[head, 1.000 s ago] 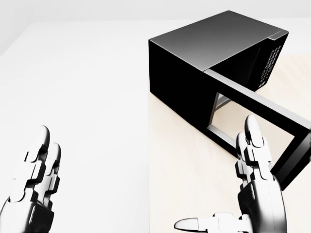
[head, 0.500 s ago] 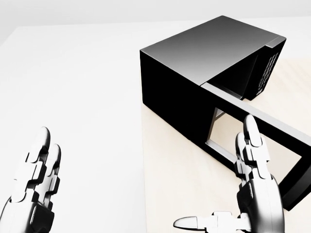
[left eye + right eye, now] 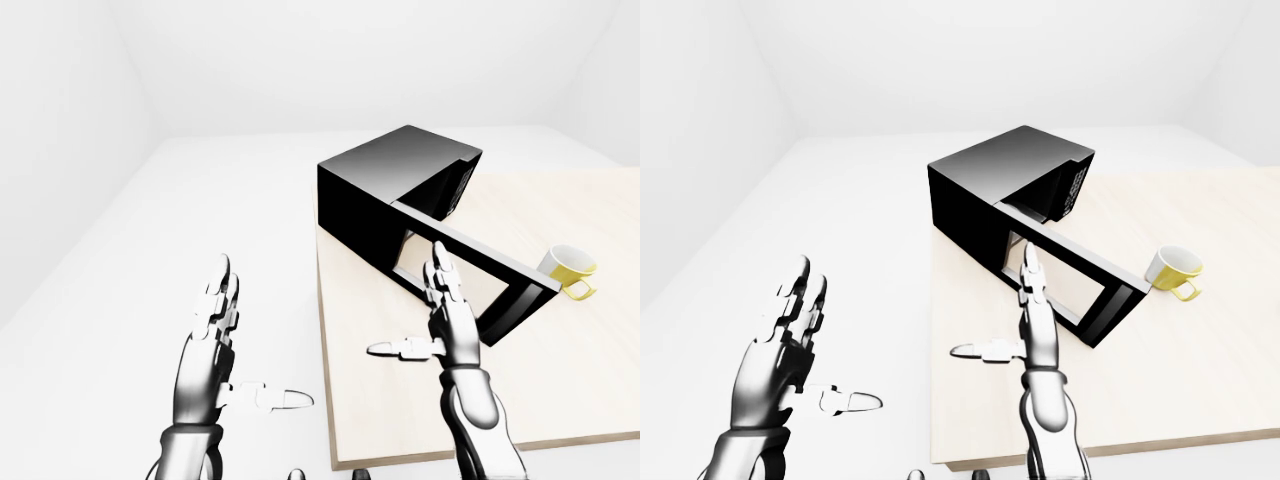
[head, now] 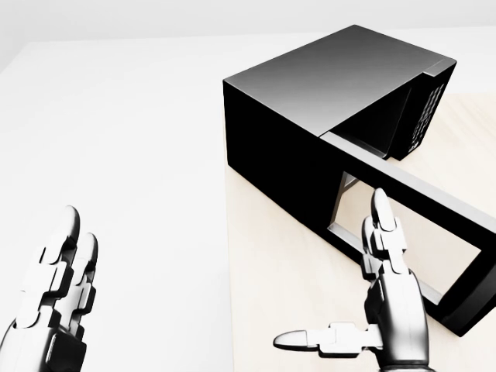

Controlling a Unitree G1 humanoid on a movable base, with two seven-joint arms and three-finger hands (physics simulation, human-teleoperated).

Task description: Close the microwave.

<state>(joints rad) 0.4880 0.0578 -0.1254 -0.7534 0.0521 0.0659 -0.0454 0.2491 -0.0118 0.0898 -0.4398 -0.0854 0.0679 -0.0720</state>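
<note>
The black microwave (image 3: pixel 385 195) stands at the top left corner of the pale worktop (image 3: pixel 590 380) in the left-eye view, its door (image 3: pixel 470 275) swung wide open toward the lower right. The right hand (image 4: pixel 391 306) is raised just before the door's window, fingers (image 4: pixel 381 221) straight and apart, thumb out to the left. The left hand (image 3: pixel 205 360) hovers off the worktop's left edge, fingers likewise spread. A yellow cup (image 3: pixel 568 268) sits just beyond the door's free end.

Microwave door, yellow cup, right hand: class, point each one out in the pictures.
microwave door (image 4: pixel 465 225), head view, on the top edge of its frame.
yellow cup (image 3: pixel 566 266), left-eye view, on its side wall.
right hand (image 4: pixel 397 310), head view, on its back.
</note>
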